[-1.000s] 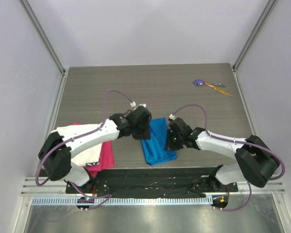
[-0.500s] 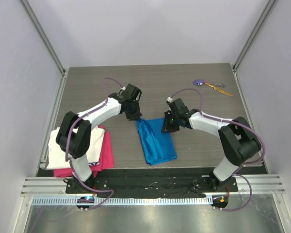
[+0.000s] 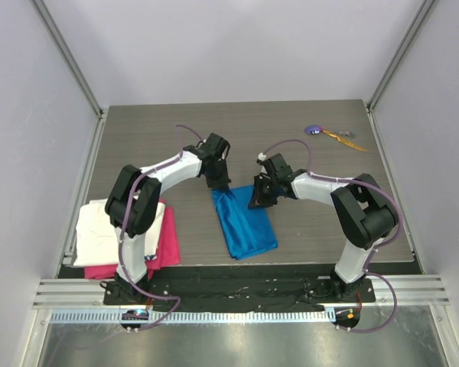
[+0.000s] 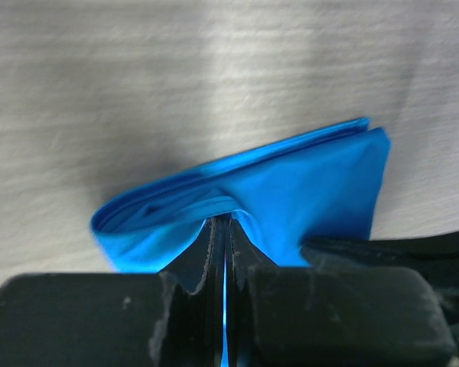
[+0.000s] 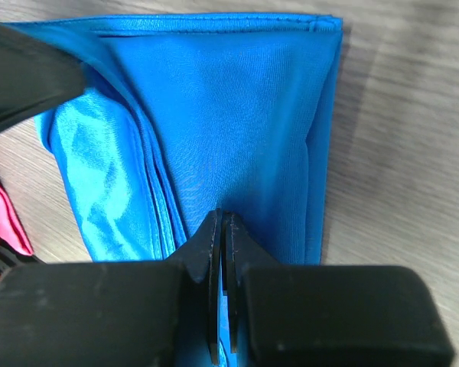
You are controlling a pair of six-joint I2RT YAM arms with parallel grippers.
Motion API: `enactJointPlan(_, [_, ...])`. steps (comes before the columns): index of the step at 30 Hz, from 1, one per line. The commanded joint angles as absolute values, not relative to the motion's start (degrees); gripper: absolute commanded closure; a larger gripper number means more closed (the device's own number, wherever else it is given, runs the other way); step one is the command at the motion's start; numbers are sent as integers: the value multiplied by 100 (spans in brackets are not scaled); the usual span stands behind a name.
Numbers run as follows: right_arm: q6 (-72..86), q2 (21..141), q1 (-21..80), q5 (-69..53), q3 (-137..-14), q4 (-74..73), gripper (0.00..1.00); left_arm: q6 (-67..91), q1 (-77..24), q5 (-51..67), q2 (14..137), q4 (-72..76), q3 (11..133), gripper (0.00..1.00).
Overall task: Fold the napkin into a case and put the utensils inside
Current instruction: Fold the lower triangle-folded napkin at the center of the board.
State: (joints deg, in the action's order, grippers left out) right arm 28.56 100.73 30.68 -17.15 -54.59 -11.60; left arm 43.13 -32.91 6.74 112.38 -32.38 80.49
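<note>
Folded white cloth (image 3: 99, 232) over pink cloth (image 3: 167, 243) lies at 9 o'clock from the bright blue shiny napkin (image 3: 246, 228), well apart. Purple-headed utensil (image 3: 314, 129) & orange-yellow one (image 3: 344, 138) are far off at 1 o'clock. Left gripper (image 3: 221, 186) pinches the napkin's far-left end & right gripper presses on the cloth, in from its far-right corner. Only the left wrist view shows fabric at the fingertips. Napkin is mid-table on the grey wood-grain table (image 3: 306, 172), w/ pale walls (image 3: 229, 46) around.
</note>
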Motion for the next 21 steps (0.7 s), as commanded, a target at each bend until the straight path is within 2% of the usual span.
enactJointPlan(1, [2733, 10292, 3067, -1714, -5616, -1011, 99, 4368, -3270, 931, 11548, -2927, 8428, 97])
enactJointPlan(12, [2725, 10389, 3059, -1767, -5599, -1002, 99, 4368, -3270, 967, 12155, -2637, 8622, 98])
enactJointPlan(21, [2646, 9923, 3041, -1679, -5677, -1282, 99, 4307, -3270, 940, 11637, -2874, 8543, 98])
